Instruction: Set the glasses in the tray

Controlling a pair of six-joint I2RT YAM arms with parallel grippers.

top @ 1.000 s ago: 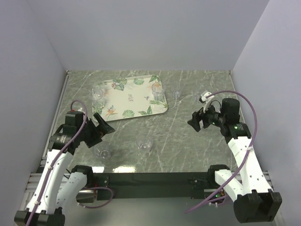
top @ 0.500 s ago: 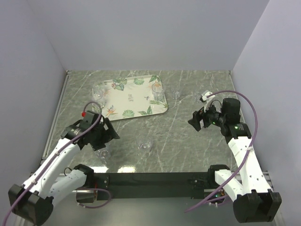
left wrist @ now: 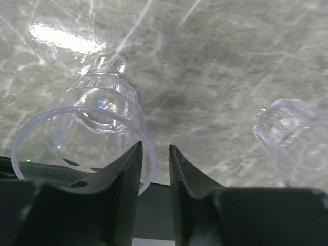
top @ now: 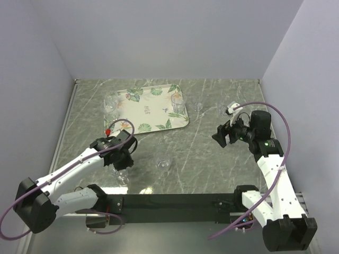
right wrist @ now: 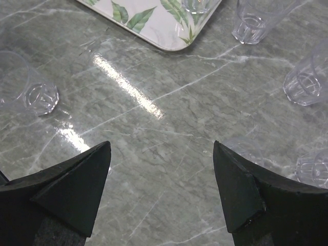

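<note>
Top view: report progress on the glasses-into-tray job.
Done: a few small clear tumblers stand on the white leaf-print rectangular tray. In hand: the left gripper straddles the rim of one tumbler. Left: that one, plus several loose tumblers on the grey marble table; right gripper open.

Bright, even overhead light; white glare streaks on glossy table (right wrist: pixel 128 87).

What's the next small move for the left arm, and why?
Probably close the left gripper firmly on the near glass before lifting: its jaws straddle the glass wall at the rim, but a gap shows beside one finger, so the grip looks unsure.
</note>
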